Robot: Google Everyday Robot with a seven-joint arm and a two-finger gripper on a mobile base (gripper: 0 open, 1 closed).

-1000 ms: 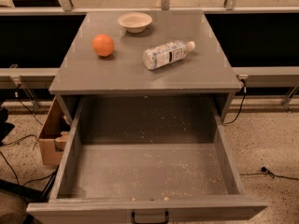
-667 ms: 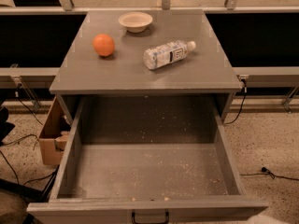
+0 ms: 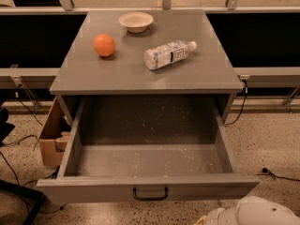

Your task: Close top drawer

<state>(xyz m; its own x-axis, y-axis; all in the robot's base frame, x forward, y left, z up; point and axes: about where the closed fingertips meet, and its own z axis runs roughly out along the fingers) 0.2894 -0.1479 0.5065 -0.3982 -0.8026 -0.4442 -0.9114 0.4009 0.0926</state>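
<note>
Wide grey crumb-speckled top drawer (image 3: 150, 163) lower centre, partly open; rigid, likely slides easily; push front by black bar handle (image 3: 150, 194); gripper out of frame, state cannot tell.

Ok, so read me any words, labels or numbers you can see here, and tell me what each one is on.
Bottle label: a dark patch with pale marks, too blurred to read.
Top drawer, orange, bowl: no text on them.
Gripper: not in view; only a white robot part shows at the bottom right edge, with no text.
</note>
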